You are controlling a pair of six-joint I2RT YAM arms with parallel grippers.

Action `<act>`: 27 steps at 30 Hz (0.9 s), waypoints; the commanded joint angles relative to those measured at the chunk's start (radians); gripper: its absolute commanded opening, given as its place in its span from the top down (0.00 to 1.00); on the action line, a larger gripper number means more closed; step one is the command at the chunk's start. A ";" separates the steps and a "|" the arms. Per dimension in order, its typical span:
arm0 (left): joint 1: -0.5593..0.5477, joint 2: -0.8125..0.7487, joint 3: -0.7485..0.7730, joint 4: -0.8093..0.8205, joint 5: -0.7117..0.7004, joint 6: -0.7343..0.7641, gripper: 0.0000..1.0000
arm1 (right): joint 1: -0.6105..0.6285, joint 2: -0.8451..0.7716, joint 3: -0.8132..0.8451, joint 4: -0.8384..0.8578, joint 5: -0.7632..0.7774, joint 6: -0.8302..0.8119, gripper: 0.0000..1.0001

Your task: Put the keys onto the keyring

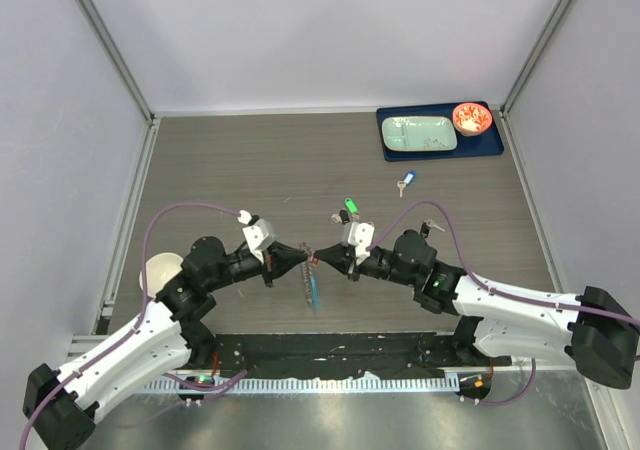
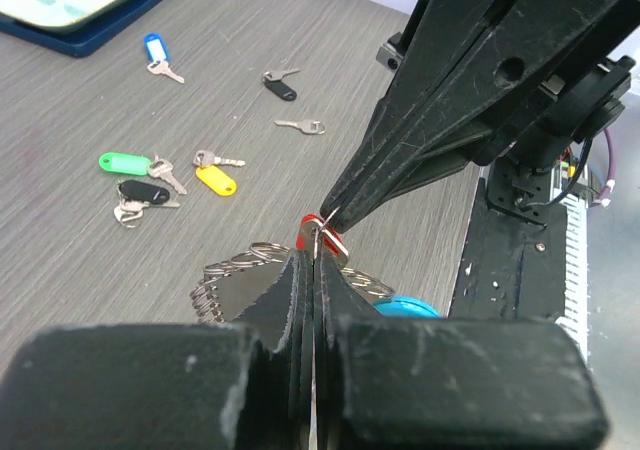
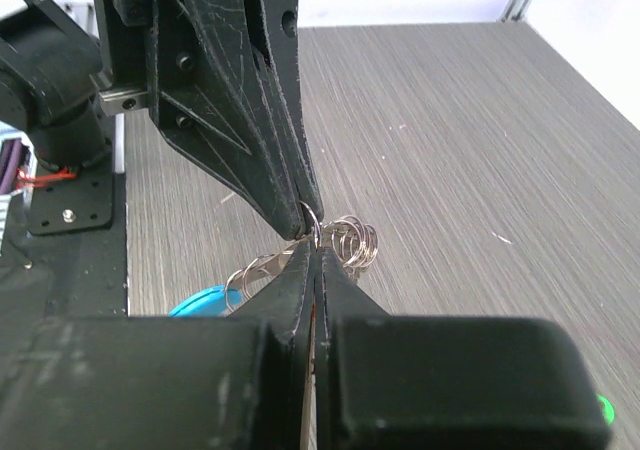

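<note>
Both grippers are clamped fully shut, meeting nose to nose over the middle of the desk's near edge. The right gripper has the red key (image 2: 308,228) pinched at its tips, and the left gripper nips the small ring (image 2: 330,238) on it. The keyring (image 2: 235,270) with its blue piece (image 2: 405,307) hangs right under them. The other keys (image 2: 215,180) lie loose further out toward the far right corner
</note>
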 commanded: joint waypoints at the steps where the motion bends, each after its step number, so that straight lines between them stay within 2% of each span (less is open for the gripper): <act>1: 0.001 -0.002 0.020 0.153 0.020 -0.012 1.00 | -0.021 -0.028 -0.038 0.224 -0.110 0.113 0.99; 9: 0.001 0.016 0.029 0.169 0.051 -0.035 1.00 | -0.024 -0.013 -0.038 0.236 -0.150 0.097 0.99; 13: 0.001 -0.018 0.031 0.160 -0.024 -0.072 1.00 | -0.023 -0.011 -0.019 0.137 -0.156 0.031 0.99; 21: 0.001 -0.027 0.075 0.118 -0.115 -0.157 1.00 | -0.024 -0.011 -0.007 0.088 -0.153 -0.023 0.99; 27: 0.001 -0.047 0.054 0.205 -0.149 -0.198 1.00 | -0.015 0.007 -0.007 0.063 -0.090 -0.046 0.99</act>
